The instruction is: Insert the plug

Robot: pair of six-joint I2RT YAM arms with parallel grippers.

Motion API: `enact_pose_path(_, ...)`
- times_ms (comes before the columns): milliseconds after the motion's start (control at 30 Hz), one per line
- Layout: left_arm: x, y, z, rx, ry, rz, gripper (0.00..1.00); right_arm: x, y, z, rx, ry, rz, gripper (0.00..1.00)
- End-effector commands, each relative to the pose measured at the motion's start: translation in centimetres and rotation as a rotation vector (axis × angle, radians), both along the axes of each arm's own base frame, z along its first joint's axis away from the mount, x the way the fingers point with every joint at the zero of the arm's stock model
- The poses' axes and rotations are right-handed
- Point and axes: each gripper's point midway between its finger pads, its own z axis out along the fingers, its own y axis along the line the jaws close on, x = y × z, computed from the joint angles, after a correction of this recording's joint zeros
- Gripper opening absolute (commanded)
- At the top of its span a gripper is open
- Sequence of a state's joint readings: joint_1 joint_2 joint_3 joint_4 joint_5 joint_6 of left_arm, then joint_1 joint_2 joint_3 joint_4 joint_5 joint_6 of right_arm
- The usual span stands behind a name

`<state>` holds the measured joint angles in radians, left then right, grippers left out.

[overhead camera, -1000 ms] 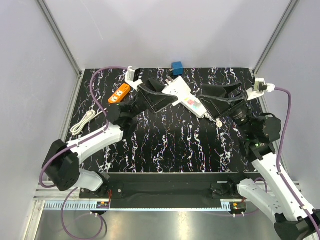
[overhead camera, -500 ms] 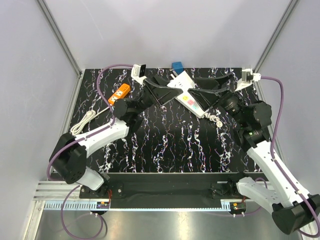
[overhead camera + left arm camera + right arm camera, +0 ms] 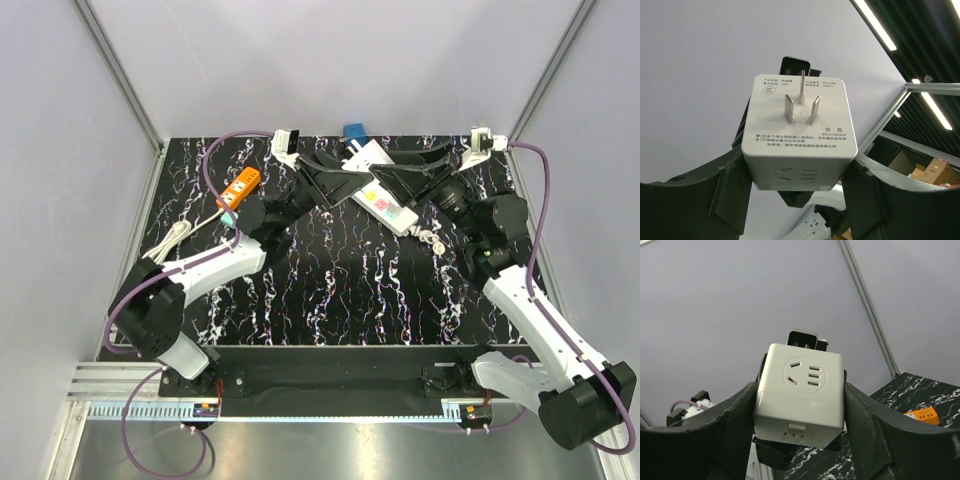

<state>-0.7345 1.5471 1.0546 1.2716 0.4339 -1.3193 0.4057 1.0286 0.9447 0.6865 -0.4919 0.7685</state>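
Note:
The plug point(image 3: 362, 155) is a white cube adapter held in the air over the back of the table, between both grippers. In the left wrist view the plug point(image 3: 799, 135) shows its three-prong face, and my left gripper point(image 3: 797, 167) is shut on its sides. From the right wrist the plug point(image 3: 800, 395) shows a socket face, with my right gripper point(image 3: 800, 390) closed in so both fingers touch its sides. In the top view the left gripper point(image 3: 338, 168) reaches in from the left and the right gripper point(image 3: 398, 168) from the right. A white power strip point(image 3: 388, 203) lies on the table just below them.
An orange power strip point(image 3: 240, 187) lies at the back left, with a coiled white cable point(image 3: 165, 245) near the left edge. A blue block point(image 3: 354, 131) stands at the back edge. A coiled white cord point(image 3: 430, 238) lies by the white strip's near end.
Both arms have shifted a little toward the back, bringing the plug with them. The right gripper's fingers have narrowed onto the plug. The left grip has not changed.

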Motion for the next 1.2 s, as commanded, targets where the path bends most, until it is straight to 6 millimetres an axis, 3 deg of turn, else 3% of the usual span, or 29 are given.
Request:
enact_pose_path(0, -5.5, 4.7, 7.1, -0.315, -0.336, 0.022, 0.00, -1.3, 0.0, 2.6, 0.046, -0.069, 0.039, 0.60)
enact_pose_path(33, -5.4, 4.6, 7.0, -0.312, -0.335, 0.021, 0.00, -1.5, -0.1, 2.8, 0.047, -0.074, 0.039, 0.54)
enact_pose_path(100, -5.4, 4.3, 6.8, -0.306, -0.337, 0.015, 0.05, -1.6, -0.1, 2.4, 0.041, -0.076, 0.037, 0.30)
enact_pose_path(133, -5.3, 4.3, 6.8, -0.305, -0.330, 0.013, 0.11, -1.9, -0.2, 2.5, 0.038, -0.085, 0.040, 0.18)
enact_pose_path(167, -5.3, 4.2, 6.6, -0.297, -0.328, 0.008, 0.29, -2.1, -0.2, 2.5, 0.035, -0.090, 0.042, 0.00)
enact_pose_path(233, -5.2, 3.9, 6.3, -0.279, -0.318, -0.005, 0.53, -2.4, -0.5, 2.3, 0.037, -0.083, 0.036, 0.00)
enact_pose_path(300, -5.4, 3.4, 5.8, -0.246, -0.325, -0.021, 0.70, -2.4, -0.7, 1.9, 0.024, -0.075, 0.020, 0.00)
enact_pose_path(533, -5.7, 3.5, 4.1, -0.199, -0.340, -0.058, 0.81, -3.8, -1.0, 1.8, -0.043, -0.066, 0.011, 0.00)
enact_pose_path(833, -6.2, 4.1, 3.3, -0.151, -0.368, -0.080, 0.78, -4.7, -0.8, 0.4, -0.085, -0.030, 0.046, 0.00)
enact_pose_path(933, -6.3, 4.3, 2.9, -0.135, -0.376, -0.082, 0.72, -4.8, -0.7, 0.0, -0.099, -0.023, 0.056, 0.00)
enact_pose_path(1033, -6.4, 4.3, 2.5, -0.122, -0.375, -0.100, 0.49, -5.0, -0.7, 0.0, -0.103, -0.017, 0.061, 0.00)
enact_pose_path(1067, -6.2, 4.3, 2.4, -0.115, -0.375, -0.102, 0.27, -5.0, -0.6, -0.2, -0.105, -0.013, 0.063, 0.00)
enact_pose_path(1100, -6.4, 4.3, 2.3, -0.110, -0.375, -0.109, 0.15, -5.0, -0.7, -0.2, -0.107, -0.008, 0.065, 0.00)
enact_pose_path(1167, -6.6, 4.2, 2.2, -0.101, -0.391, -0.118, 0.02, -5.0, -0.5, -0.4, -0.120, 0.014, 0.080, 0.03)
